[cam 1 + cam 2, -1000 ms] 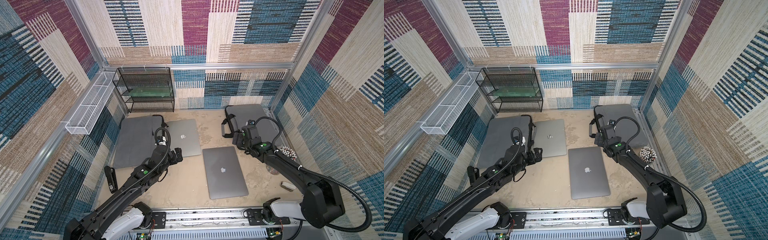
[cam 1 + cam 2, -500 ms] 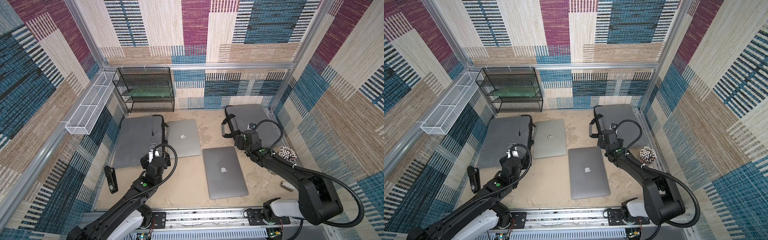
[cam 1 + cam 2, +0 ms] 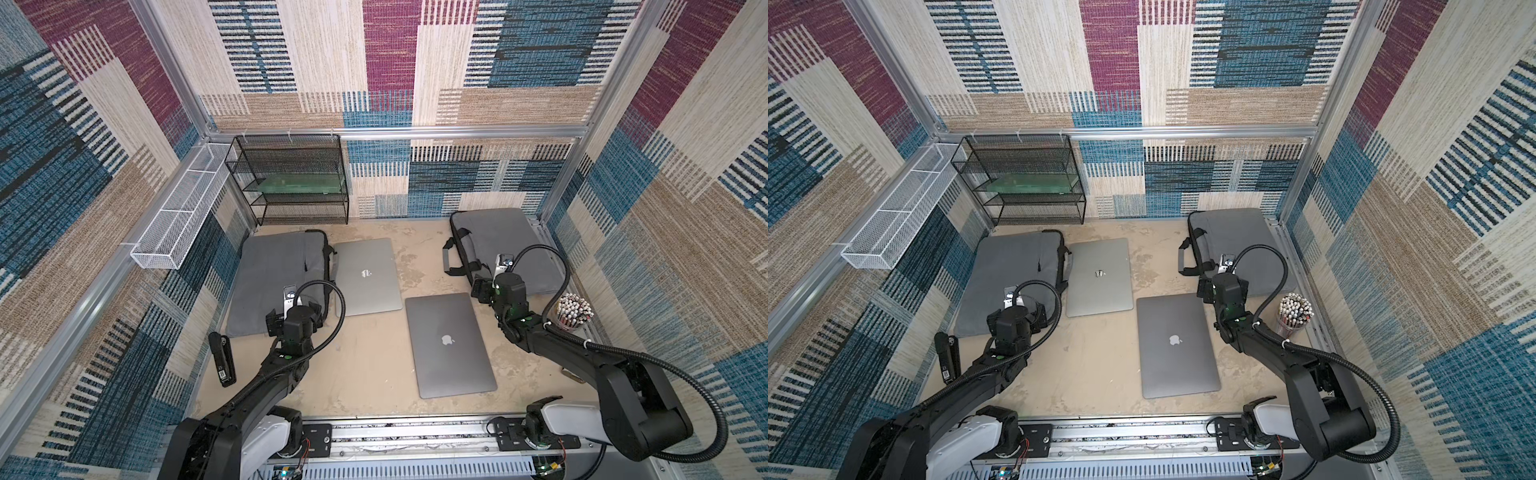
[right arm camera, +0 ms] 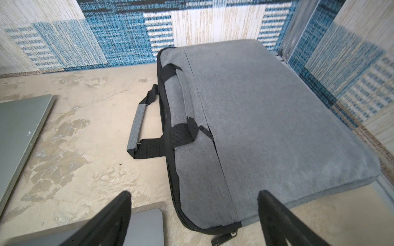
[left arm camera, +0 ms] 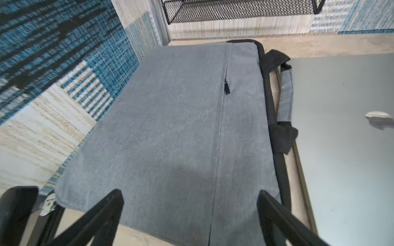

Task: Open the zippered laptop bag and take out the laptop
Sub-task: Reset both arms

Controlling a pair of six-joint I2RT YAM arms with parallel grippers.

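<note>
The left arm has moved left and down, while the right has barely moved. A second ago the left claw (image 5: 190, 192) was above the near left corner of the silver laptop (image 3: 365, 276), a thin closed aluminium slab. Now it hovers above the near edge of the left bag (image 3: 274, 282), a flat grey fabric laptop case with black webbing handles. Its jaws are spread as wide as they go and hold nothing. The right claw (image 4: 194, 192) has sunk a little at the right bag (image 3: 507, 245), a matching grey fabric case at the far right. It hangs over that bag's near left corner, jaws wide and empty.

Neither laptop has shifted. The silver laptop lies flat on the beige tabletop (image 3: 365, 374) just right of the left bag, its edge beside the bag's handle. The dark grey laptop (image 3: 449, 345), also closed, lies nearer, centre right. One far corner of it is just beside the right bag's near left corner, where the black zip edge looks parted.

With both machines out of their bags and both claws empty, the task reads as finished. Probably only parking the arms remains. Whether the left bag's main zip is fully open I cannot tell.
</note>
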